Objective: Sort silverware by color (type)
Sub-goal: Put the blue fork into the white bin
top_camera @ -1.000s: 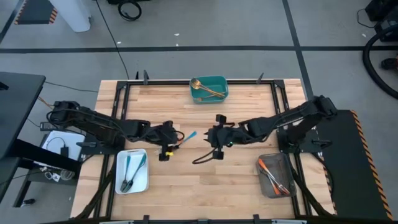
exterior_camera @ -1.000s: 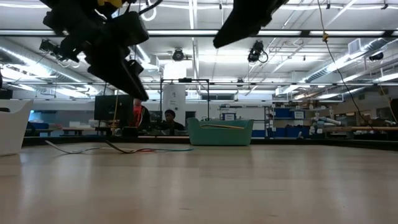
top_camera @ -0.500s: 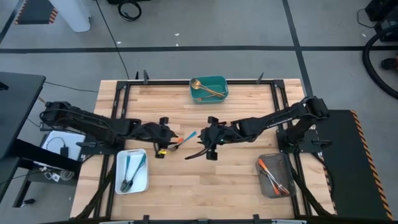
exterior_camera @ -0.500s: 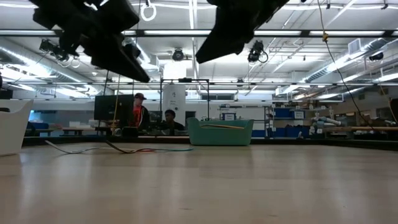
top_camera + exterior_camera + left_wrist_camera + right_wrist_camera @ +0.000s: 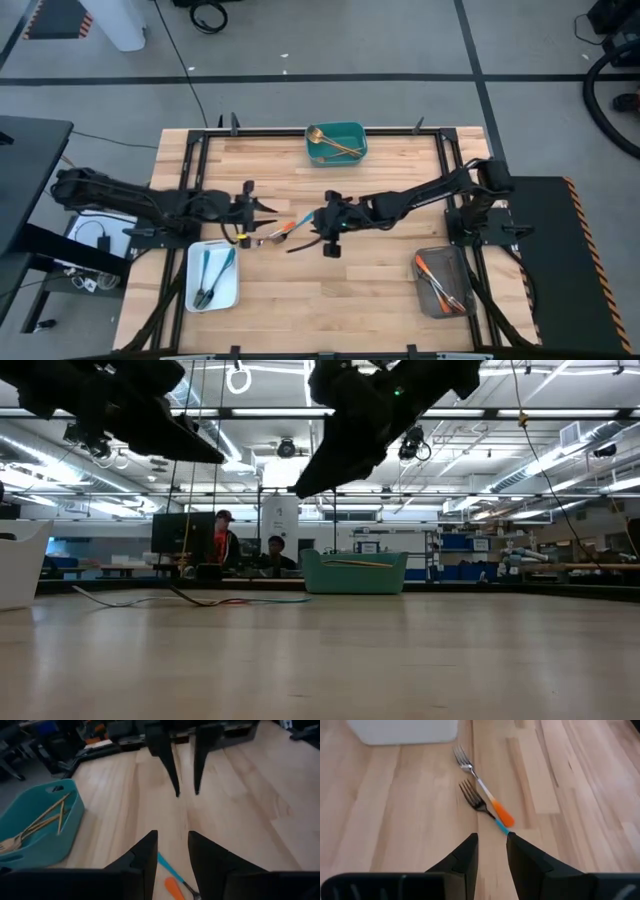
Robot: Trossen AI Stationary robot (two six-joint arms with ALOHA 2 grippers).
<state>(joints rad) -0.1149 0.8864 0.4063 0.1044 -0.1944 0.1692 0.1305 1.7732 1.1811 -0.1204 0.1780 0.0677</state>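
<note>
two forks, one gap

between the grippers, mid-table, an orange-handled fork and a teal-handled fork lie side by side, touching. left gripper and right gripper hover part-open, empty. risk: pinching both, or nudging one away.

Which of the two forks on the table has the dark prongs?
The blue-handled fork. Its prongs are dark, while the orange-handled fork beside it has shiny silver prongs.
</note>
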